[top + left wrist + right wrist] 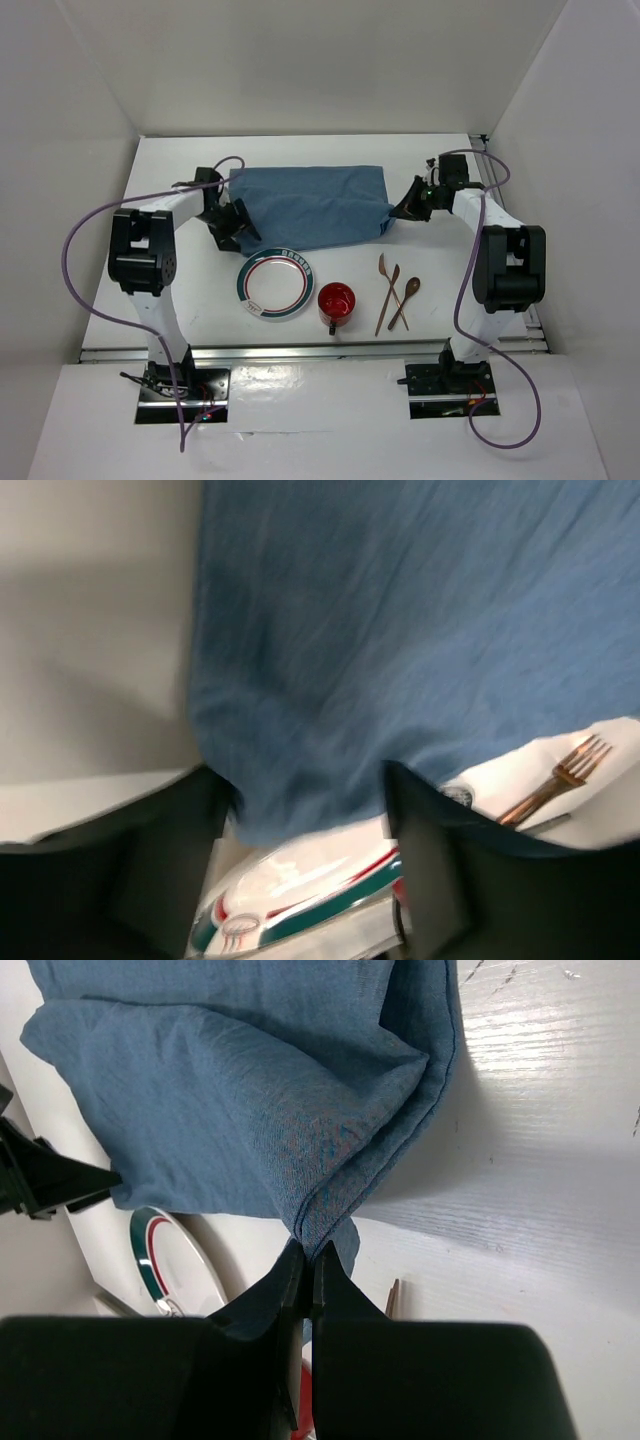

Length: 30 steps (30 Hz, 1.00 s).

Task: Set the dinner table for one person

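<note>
Top external view shows the white table (pixel 330 150) filling the middle of the frame, with every item resting on it. At its nine o'clock side the left gripper (pixel 232 222) meets the left hem of a blue cloth (pixel 310 205). In the left wrist view its jaws stand apart with the hem hanging in the gap, astride it rather than pinching it, though that picture is blurred. The cloth lies rumpled across the far half of the table. A plate (pixel 275 285) sits at six o'clock of it, just clear of the near hem. A red cup (pixel 335 303) stands at three o'clock of the plate, just beside its rim, and the cutlery (pixel 411 288) lies at three o'clock of the cup, a little apart. At the cloth's right end the right gripper (pixel 392 213) has its jaws together, clamped on a bunched corner, with folds fanning away from the pinch in the right wrist view. The step in hand looks like spreading the cloth as a mat, with the plate, cup and cutlery not yet on it. The next move probably needs the left jaws to close on their hem, then both arms to pull outward together to flatten the folds without dragging the hem over the plate.
</note>
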Motion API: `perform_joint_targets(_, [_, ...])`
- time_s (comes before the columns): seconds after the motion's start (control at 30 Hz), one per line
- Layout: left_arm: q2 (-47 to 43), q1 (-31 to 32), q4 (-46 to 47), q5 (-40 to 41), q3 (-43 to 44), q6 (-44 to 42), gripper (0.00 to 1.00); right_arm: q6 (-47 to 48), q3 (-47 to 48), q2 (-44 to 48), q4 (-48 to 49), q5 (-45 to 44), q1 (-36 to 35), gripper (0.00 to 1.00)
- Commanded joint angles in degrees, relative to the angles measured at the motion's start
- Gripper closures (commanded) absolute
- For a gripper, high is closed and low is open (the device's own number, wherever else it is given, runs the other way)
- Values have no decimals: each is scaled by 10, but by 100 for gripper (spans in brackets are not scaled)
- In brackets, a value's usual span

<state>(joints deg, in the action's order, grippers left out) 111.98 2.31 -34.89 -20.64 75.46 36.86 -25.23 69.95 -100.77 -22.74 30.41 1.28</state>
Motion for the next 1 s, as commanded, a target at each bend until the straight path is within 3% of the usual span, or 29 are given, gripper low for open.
perform_joint_targets(0.0, [58,2,31,-4,28,0,27,4,17,9,2,-5,5,100])
perform_joint_targets(0.03, [65,2,16,-4,55,-13,41,4,22,4,2,-5,5,100])
perform_joint_targets(0.07, [71,2,6,5,73,-13,61,4,22,4,2,-5,5,100])
perform_joint_targets(0.1, [82,-4,-7,13,93,-19,100,4,30,-1,2,-5,5,100])
perform_joint_targets(0.23, [82,-23,-62,31,216,-34,100,4,49,-7,-5,-5,5,100])
perform_joint_targets(0.4, [56,-34,-112,56,290,-62,100,4,62,-12,-10,-5,5,100])
perform_joint_targets(0.53, [29,-34,-130,63,282,-77,100,4,61,-7,-10,-5,5,100])
perform_joint_targets(0.7, [-5,-34,-140,82,189,-88,100,4,13,9,-10,0,0,100])
perform_joint_targets(0.73, [-5,-34,-147,82,181,-93,75,4,5,14,-10,0,0,100])
perform_joint_targets(0.77, [-5,-40,-147,82,171,-94,57,4,-12,15,-10,0,0,100])
perform_joint_targets(0.83, [-11,-40,-155,105,146,-94,27,4,-23,15,-15,-13,0,89])
perform_joint_targets(0.87, [-24,-40,-155,115,138,-94,6,4,-23,15,-15,-13,0,82])
perform_joint_targets(0.9, [-30,-40,-155,133,122,-87,3,4,-30,15,-15,-19,0,77])
perform_joint_targets(0.97, [-42,-40,-148,141,105,-80,0,4,-36,15,-15,-25,0,77])
